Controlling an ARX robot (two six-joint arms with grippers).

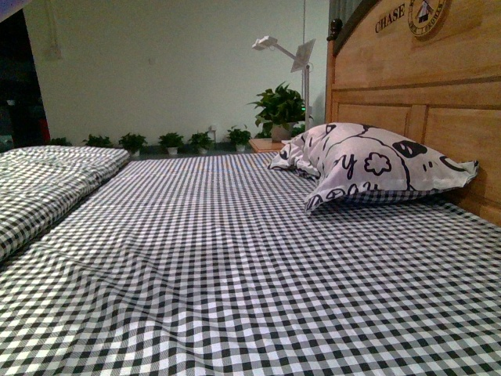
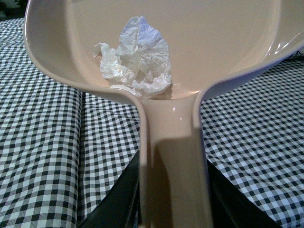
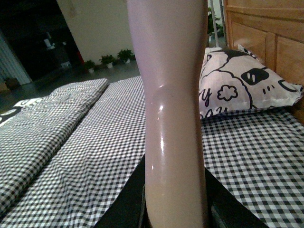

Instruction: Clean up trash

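While pinching the dustpan (image 2: 174,161) handle, left claw (image 2: 174,209) behind the trash (image 2: 137,57) in its scoop.

Before me lies a checked bed (image 1: 235,266); a wooden headboard (image 1: 423,94) stands right, potted plants (image 1: 172,142) line the pale far wall (image 1: 156,63).

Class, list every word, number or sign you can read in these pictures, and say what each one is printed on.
"CHASE" – on the wooden headboard, front view.
Round emblem beside it on the headboard: lettering too small to read.
"y" – a black letter-like mark on the white pillow with black cartoon print; any other print there is unreadable.
Nothing readable in the left wrist view.
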